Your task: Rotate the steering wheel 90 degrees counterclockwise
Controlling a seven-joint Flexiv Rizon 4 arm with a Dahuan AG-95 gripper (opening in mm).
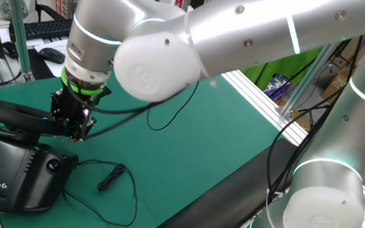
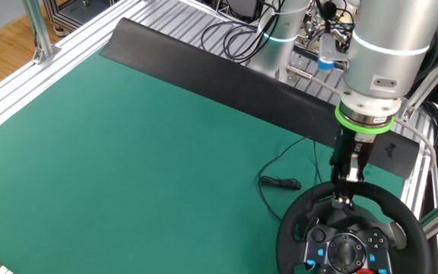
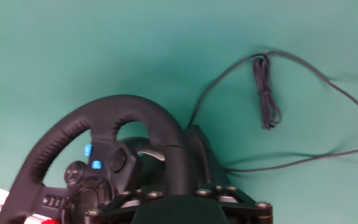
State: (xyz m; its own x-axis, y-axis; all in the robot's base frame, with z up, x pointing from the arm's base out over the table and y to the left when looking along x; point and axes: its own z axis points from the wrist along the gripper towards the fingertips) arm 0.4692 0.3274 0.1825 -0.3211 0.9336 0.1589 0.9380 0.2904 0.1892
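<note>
Claw (image 2: pixel 347 199) points steeply down at the rim of the steering wheel (image 2: pixel 348 232), which sits directly beneath it on the counter (image 2: pixel 128 144). Its fingertips are visible at the top of the rim. A bundled cable (image 3: pixel 266 93) lies to one side of the claw.

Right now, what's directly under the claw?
The steering wheel's black rim sits under the claw, at the edge just above its Logitech base. Green mat surrounds it. The claw tips are visible at the top of the rim.
</note>
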